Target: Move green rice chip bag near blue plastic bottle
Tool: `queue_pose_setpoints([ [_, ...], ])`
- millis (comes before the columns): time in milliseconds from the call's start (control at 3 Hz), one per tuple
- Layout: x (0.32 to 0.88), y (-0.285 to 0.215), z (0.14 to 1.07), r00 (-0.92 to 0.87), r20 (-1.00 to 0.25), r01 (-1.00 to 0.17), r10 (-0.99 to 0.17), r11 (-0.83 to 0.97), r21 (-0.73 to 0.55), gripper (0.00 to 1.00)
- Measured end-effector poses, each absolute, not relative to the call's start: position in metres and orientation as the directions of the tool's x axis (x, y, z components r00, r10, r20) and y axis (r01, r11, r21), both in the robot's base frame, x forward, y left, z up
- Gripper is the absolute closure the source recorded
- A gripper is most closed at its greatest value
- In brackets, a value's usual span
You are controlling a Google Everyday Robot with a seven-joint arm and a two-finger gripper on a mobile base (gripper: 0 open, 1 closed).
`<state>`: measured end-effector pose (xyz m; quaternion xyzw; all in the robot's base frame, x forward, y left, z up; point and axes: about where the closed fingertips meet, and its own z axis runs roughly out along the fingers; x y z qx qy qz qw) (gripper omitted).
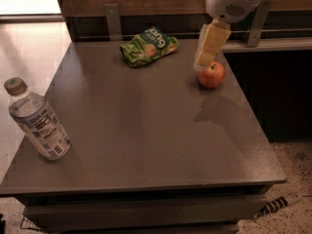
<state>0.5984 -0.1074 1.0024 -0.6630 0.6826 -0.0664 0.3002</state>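
Observation:
The green rice chip bag (147, 47) lies flat at the back of the dark grey table (141, 130), near its middle. The blue plastic bottle (36, 121) stands upright at the table's front left, far from the bag. My gripper (205, 59) hangs from the white arm at the top right, above the table, its cream fingers pointing down. It is right of the bag and just above and left of a red apple. It holds nothing.
A red apple (211, 74) sits near the table's right edge, just below the gripper. A wooden wall with metal brackets (113, 19) runs behind the table. A cable or power strip (280, 203) lies on the speckled floor at the front right.

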Motion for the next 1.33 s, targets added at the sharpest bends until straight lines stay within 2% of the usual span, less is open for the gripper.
queue_pose_setpoints([
  [333, 0.607, -0.106, 1.0, 0.057, -0.322, -0.866, -0.945, 0.113, -0.487, 0.0],
  [667, 0.641, -0.1, 0.991, 0.06, -0.313, -0.872, -0.948, 0.103, -0.479, 0.0],
  [1333, 0.755, -0.063, 0.937, 0.136, -0.308, -0.898, -0.942, 0.015, -0.44, 0.0],
])
